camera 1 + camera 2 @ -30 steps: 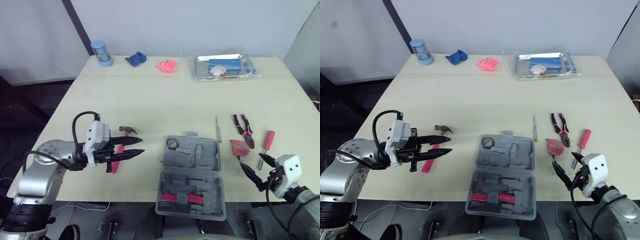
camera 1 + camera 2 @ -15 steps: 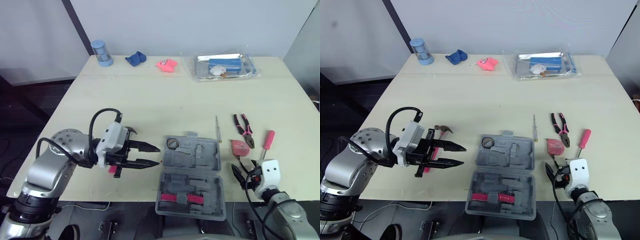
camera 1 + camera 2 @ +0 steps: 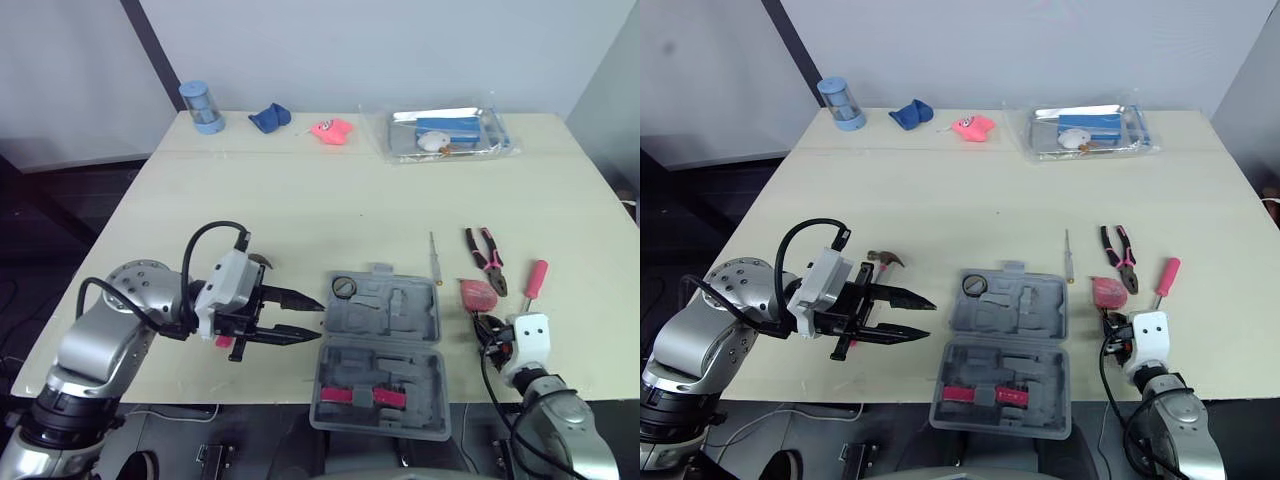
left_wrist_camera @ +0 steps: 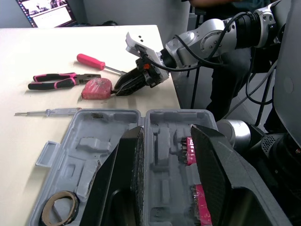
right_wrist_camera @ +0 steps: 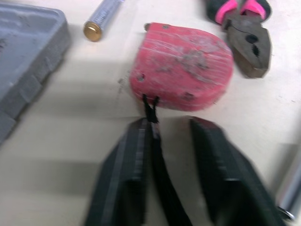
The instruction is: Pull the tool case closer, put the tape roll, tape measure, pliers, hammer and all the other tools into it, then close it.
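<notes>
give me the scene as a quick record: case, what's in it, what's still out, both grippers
case: tool case, open, near the table's front edge
in the case: tape roll, in a corner compartment
still on the table: tape measure, pliers, pink screwdriver, thin screwdriver, hammer
left gripper: fingers open, pointing at the case's left side
right gripper: fingers closing on the strap of the tape measure
</notes>
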Motion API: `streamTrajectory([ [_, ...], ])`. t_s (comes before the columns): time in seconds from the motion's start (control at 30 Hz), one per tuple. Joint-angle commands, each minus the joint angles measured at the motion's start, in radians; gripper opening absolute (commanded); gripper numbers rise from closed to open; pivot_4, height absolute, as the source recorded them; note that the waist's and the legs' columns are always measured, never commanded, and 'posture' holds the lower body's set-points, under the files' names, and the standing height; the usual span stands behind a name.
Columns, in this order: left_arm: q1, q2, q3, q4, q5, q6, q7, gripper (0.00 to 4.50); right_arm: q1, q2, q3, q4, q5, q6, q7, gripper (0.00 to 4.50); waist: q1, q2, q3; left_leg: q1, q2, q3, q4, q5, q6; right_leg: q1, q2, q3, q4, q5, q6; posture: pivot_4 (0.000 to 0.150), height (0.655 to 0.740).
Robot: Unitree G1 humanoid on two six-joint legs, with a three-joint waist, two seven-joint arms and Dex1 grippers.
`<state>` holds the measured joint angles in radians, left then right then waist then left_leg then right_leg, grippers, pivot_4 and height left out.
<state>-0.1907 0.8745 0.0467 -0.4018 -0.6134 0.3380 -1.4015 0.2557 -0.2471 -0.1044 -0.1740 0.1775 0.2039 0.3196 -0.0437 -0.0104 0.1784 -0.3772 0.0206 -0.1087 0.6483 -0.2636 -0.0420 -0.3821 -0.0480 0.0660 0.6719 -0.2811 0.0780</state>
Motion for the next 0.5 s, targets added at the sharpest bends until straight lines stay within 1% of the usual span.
streamTrajectory([
  [0.03, 0.002, 0.006, 0.013, -0.018, -0.013, -0.012, -0.002, 1.69, 0.007, -0.003, 0.010, 0.022, -0.013, -0.014, 0.005, 0.11, 0.000, 0.000, 0.000, 0.000, 0.000, 0.000, 0.000, 0.000, 0.000, 0.000, 0.000, 0.000, 0.000, 0.000, 0.000, 0.150, 0.7400],
  [0.17, 0.004, 0.003, 0.014, -0.014, -0.013, -0.014, 0.000, 1.69, 0.026, -0.006, 0.017, 0.019, -0.018, -0.028, 0.013, 0.11, 0.000, 0.000, 0.000, 0.000, 0.000, 0.000, 0.000, 0.000, 0.000, 0.000, 0.000, 0.000, 0.000, 0.000, 0.000, 0.150, 0.7400],
  [0.5, 0.015, -0.002, 0.010, -0.028, -0.029, -0.007, -0.005, 1.69, 0.204, -0.070, 0.083, -0.124, -0.030, -0.048, 0.096, 0.11, 0.003, 0.000, 0.000, 0.000, 0.000, 0.000, 0.000, 0.000, 0.000, 0.000, 0.000, 0.000, 0.000, 0.000, 0.000, 0.150, 0.7400],
])
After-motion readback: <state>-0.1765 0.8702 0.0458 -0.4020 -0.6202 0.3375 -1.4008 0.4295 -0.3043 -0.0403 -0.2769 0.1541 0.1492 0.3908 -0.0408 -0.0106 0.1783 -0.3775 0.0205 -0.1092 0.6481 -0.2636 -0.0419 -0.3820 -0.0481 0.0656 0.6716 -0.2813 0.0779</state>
